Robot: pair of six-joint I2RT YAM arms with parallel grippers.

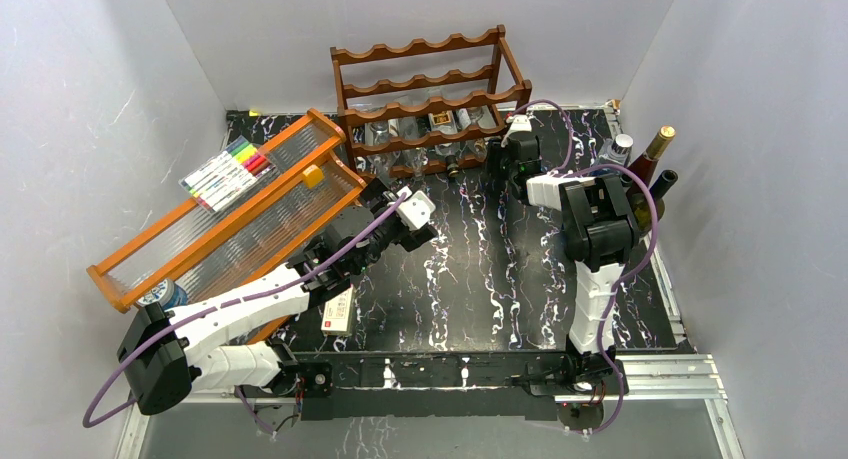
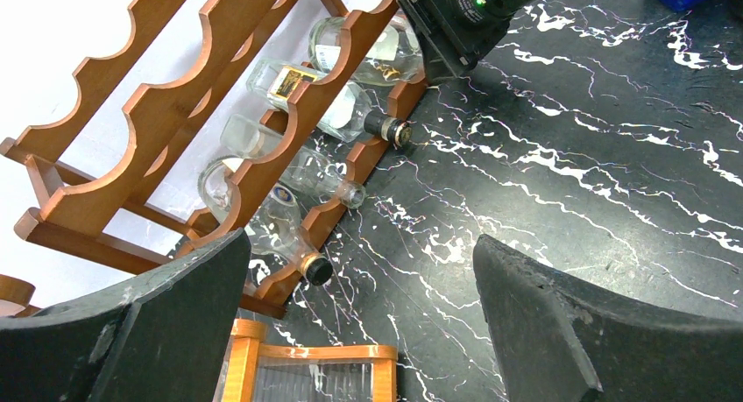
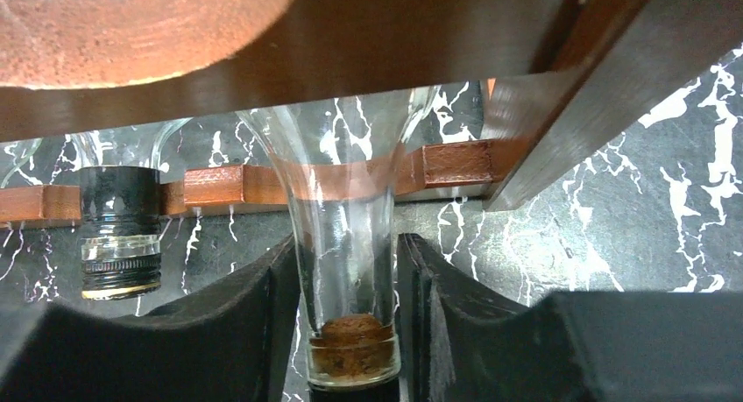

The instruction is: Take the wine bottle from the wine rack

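wine bottle (image 3: pixel 343 183), clear and corked, lies low in the wine rack (image 1: pixel 430 84); right gripper (image 3: pixel 348 244) fingers close on its neck, left gripper (image 2: pixel 359 240) gapes wide nearby; best drawn straight out, kept level

Black marbled table (image 1: pixel 480 269): wine rack (image 1: pixel 430 109), orange tray (image 1: pixel 262 224), upright bottles (image 1: pixel 650 159) right.

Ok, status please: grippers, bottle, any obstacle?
Left gripper open, away from wine rack. Right gripper closing on wine bottle neck. Bottle not yet out. Black-capped bottle beside it, apart.
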